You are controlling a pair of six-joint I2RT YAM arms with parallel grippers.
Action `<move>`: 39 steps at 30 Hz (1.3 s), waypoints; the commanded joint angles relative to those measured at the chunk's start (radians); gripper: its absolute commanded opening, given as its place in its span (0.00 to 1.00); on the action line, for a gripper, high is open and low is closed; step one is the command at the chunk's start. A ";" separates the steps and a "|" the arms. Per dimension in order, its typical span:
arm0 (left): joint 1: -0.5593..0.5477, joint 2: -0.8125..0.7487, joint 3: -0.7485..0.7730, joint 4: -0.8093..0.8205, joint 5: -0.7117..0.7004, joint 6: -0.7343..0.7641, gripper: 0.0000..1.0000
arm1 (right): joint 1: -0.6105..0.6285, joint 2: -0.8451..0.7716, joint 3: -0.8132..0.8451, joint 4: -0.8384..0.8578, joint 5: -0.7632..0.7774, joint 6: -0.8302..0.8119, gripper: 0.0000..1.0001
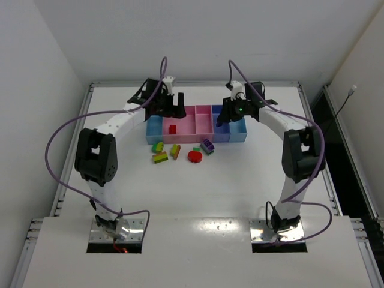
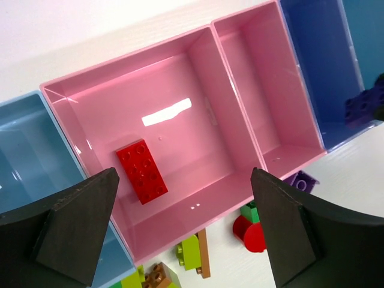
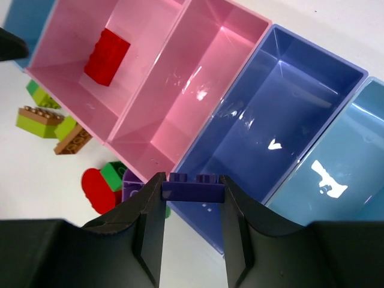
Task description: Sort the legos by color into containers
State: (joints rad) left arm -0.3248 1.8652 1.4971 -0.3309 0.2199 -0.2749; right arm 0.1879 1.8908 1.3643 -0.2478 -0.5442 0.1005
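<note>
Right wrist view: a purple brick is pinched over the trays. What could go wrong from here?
1. The right gripper holds the purple brick roughly above the near wall of the periwinkle tray, not its middle. Released here, it might clip the rim and land outside.
2. The left gripper hangs open over the wide pink tray in the same row, so a sideways move could bring the arms into contact.

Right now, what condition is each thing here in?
Left end effector: open, empty.
Right end effector: shut on purple brick.
Red brick: lying flat in wide pink tray.
Narrow pink tray: empty.
Periwinkle tray: empty.
Loose bricks: on the table, not yet sorted.
</note>
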 commanded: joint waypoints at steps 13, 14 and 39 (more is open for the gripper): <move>0.099 -0.175 -0.119 0.090 0.358 -0.005 0.99 | 0.030 0.034 0.049 0.011 0.116 -0.104 0.60; 0.099 -0.188 -0.135 0.090 0.404 0.009 0.99 | 0.030 0.022 0.048 0.012 0.107 -0.104 0.63; -0.352 -0.469 -0.527 0.085 0.090 0.430 1.00 | -0.093 -0.420 -0.191 -0.011 -0.085 0.064 0.70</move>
State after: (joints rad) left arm -0.6350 1.4788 1.0210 -0.3904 0.4507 0.2340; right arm 0.1204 1.4826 1.2018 -0.2489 -0.6117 0.1585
